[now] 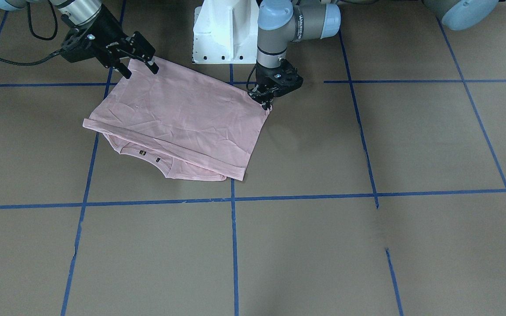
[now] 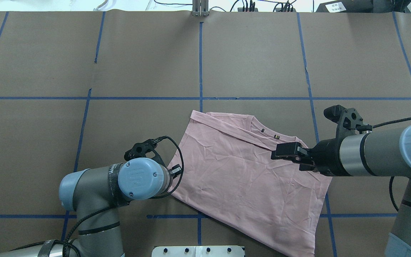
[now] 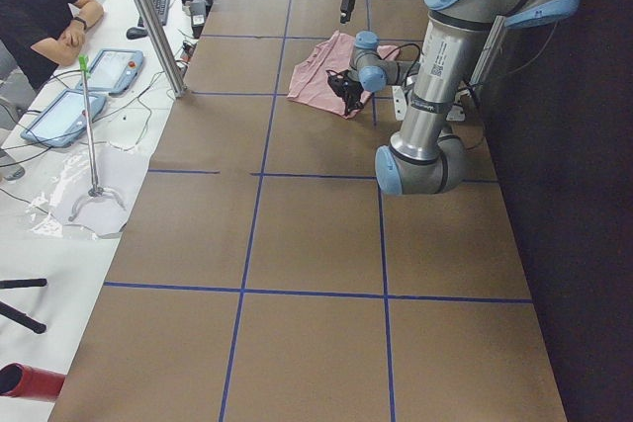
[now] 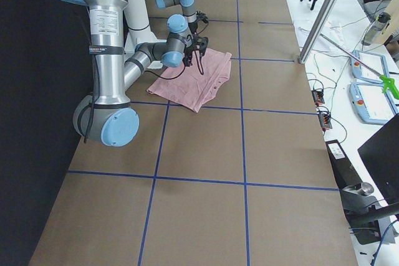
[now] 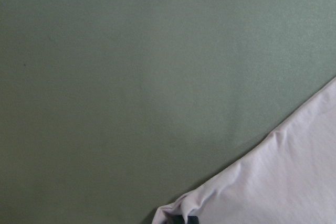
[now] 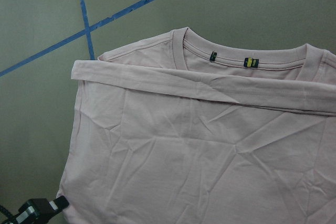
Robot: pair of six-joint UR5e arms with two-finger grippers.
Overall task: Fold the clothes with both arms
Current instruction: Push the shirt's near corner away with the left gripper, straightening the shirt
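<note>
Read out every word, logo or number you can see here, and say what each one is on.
"UR": on the blue joint cap of the left arm.
White lettering along the left arm's tube, front-facing view: too blurred to read surely.
White brand mark on the right pincer: too small to read.
Two small labels inside the T-shirt neckline: too small to read.

Overhead: behind my shoulders, looking down on my table (image 2: 48, 53).
Front: faces me, steeply down.
Sides: from the table's ends, far off.
Wrists: close; every view shares the T-shirt (image 2: 241, 171).
</note>
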